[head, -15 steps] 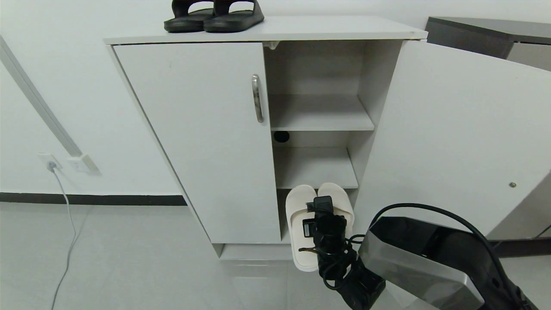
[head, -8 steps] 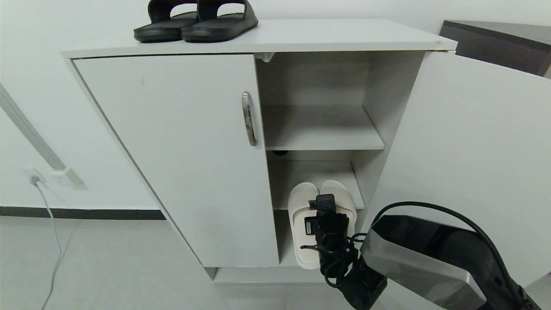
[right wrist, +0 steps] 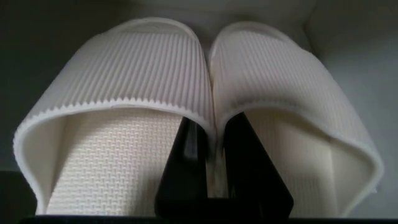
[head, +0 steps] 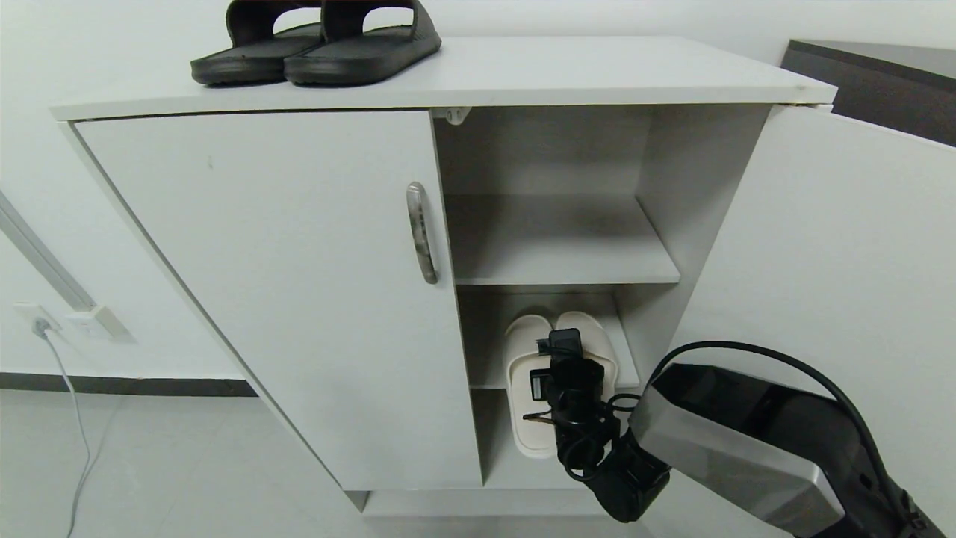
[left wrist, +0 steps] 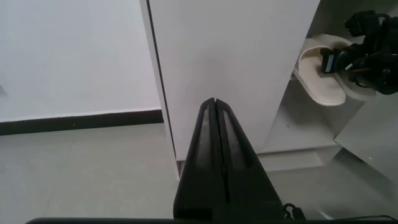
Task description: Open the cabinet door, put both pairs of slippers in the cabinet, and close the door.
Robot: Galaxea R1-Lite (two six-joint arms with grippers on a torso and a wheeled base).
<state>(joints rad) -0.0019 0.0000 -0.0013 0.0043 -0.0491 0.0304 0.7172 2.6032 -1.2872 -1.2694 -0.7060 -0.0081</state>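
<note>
A white cabinet point(head: 448, 75) stands with its left door point(head: 284, 299) closed and its right door point(head: 836, 254) swung open. A pair of black slippers point(head: 314, 45) sits on the cabinet top at the left. My right gripper point(head: 564, 373) is shut on a pair of white slippers point(head: 526, 373), pinching their inner walls together point(right wrist: 208, 134). Their toes reach in over the lower shelf point(head: 482, 359). My left gripper point(left wrist: 215, 106) is shut on nothing, low in front of the closed door, and from there the white slippers point(left wrist: 320, 81) show inside the opening.
The upper shelf point(head: 560, 239) is bare, as is the bottom compartment point(head: 508, 463). The closed door carries a metal handle point(head: 422, 233). A wall socket with a cable point(head: 37, 326) is at the far left, and dark furniture point(head: 874, 82) stands behind the open door.
The head camera has come closer to the cabinet. My right gripper has carried the white slippers from in front of the opening further in, over the lower shelf.
</note>
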